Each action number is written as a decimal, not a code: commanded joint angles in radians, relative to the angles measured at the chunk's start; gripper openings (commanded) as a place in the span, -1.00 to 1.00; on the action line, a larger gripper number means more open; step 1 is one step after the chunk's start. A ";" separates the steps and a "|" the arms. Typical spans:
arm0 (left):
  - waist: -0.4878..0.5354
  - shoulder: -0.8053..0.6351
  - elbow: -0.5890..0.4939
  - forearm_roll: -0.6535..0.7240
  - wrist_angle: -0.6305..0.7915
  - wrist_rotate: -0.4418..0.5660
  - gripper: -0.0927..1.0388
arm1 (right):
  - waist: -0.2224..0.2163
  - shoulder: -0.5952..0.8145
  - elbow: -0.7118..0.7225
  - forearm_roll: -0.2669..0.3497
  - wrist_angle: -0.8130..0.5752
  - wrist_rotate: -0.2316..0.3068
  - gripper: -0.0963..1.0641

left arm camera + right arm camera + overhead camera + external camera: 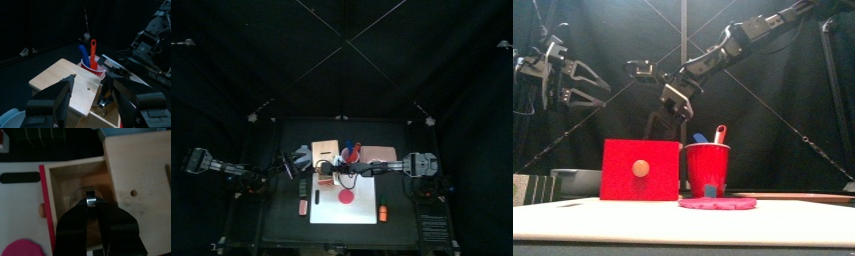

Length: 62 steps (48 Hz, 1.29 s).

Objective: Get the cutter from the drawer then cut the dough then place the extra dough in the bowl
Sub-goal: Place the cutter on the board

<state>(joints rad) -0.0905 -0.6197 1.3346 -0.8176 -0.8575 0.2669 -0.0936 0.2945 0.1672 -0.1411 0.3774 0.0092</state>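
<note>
Down in the open drawer [73,180], at the middle of the right wrist view, the right gripper [89,206] has its jaws pinched nearly shut on the cutter [89,200], whose round metal rim curves off to the left of the jaw tips. The step in hand looks like lifting the cutter out. A straight rise clear of the drawer walls would serve best, before any swing toward the dough [716,203], which lies flat at lower centre of the front view, in front of the red cup [708,168]. The hold seems to be on a thin part, so a slow lift would guard against swinging or slipping.

The left gripper [89,84] hangs wide open over the top of the box [60,75], holding nothing; it could steady the box if the drawer drags. The bowl [301,155] sits left of centre in the top view.

It is hard to tell whether the jaws grip the wire handle or the rim, and whether the cutter is off the drawer floor. From the front, the red drawer front [641,170] hides the cutter entirely.
</note>
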 commanded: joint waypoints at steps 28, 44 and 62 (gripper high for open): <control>0.005 -0.002 -0.003 -0.051 0.011 0.003 0.71 | 0.041 -0.380 0.126 -0.018 0.106 0.015 -0.03; 0.049 -0.002 -0.008 -0.060 0.023 0.003 0.71 | 0.135 -0.615 0.480 -0.015 0.106 0.160 -0.03; 0.101 -0.002 -0.015 -0.060 0.023 0.003 0.71 | 0.186 -0.615 0.703 -0.101 0.035 0.298 -0.03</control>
<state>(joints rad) -0.0015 -0.6197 1.3484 -0.8790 -0.8330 0.2684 0.0828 -0.3175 0.8667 -0.2270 0.4372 0.3022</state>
